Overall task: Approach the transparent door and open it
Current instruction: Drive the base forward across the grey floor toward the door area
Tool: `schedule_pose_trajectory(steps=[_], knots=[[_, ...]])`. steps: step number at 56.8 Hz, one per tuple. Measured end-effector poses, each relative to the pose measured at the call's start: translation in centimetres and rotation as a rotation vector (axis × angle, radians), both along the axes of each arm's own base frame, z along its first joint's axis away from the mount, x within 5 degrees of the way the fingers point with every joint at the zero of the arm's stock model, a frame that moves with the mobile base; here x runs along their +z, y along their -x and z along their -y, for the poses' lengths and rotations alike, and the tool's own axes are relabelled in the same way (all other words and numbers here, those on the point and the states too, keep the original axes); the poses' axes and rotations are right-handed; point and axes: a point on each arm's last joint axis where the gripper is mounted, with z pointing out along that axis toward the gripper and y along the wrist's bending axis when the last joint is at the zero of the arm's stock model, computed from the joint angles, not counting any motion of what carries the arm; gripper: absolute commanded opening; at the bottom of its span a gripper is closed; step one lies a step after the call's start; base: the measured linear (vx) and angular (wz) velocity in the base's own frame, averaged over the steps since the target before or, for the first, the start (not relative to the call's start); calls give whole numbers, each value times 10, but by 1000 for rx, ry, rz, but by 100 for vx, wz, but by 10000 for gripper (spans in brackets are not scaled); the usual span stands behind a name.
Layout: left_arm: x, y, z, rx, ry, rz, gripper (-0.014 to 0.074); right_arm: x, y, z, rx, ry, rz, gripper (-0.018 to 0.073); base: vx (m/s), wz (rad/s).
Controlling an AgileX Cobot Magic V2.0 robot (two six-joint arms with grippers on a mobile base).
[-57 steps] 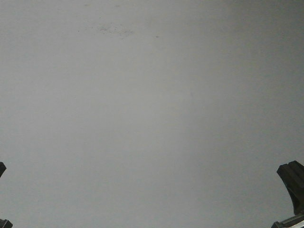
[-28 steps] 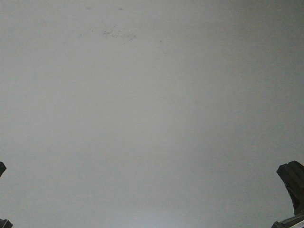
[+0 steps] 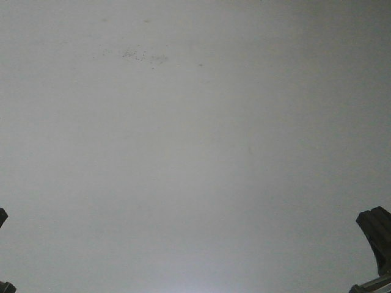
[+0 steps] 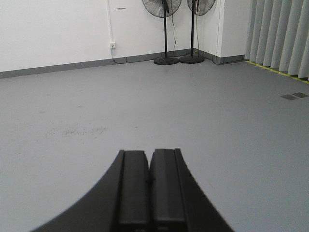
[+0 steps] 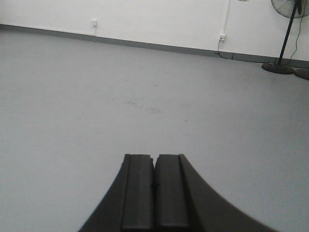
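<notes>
The transparent door is out of view in every frame. My left gripper (image 4: 149, 153) is shut with nothing between its black fingers, held low over bare grey floor (image 4: 193, 111). My right gripper (image 5: 154, 157) is likewise shut and empty, pointing across the same grey floor (image 5: 96, 96). In the front view only grey floor (image 3: 195, 171) fills the picture, with dark parts of the arms at the bottom left corner (image 3: 3, 250) and bottom right corner (image 3: 376, 244).
Two black pedestal fans (image 4: 165, 34) (image 4: 193, 34) stand against the white wall (image 4: 58, 29). Pale vertical blinds (image 4: 280, 36) hang at the right. One fan base (image 5: 278, 67) shows far right. A faint speckled stain (image 3: 137, 55) marks the floor.
The speckled stain on the floor drifts slightly in the front view, so the base is moving a little. Both grippers keep their places.
</notes>
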Motion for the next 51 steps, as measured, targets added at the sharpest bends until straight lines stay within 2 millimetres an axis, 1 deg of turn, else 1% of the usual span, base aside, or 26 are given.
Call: schedule_pose_trajectory(steps=[28, 40, 51], knots=[[0, 0, 0, 0, 0, 0, -6, 0, 0, 0, 0, 0, 0, -5, 43, 8], [0, 0, 0, 0, 0, 0, -6, 0, 0, 0, 0, 0, 0, -5, 49, 22], [0, 0, 0, 0, 0, 0, -6, 0, 0, 0, 0, 0, 0, -5, 53, 38]])
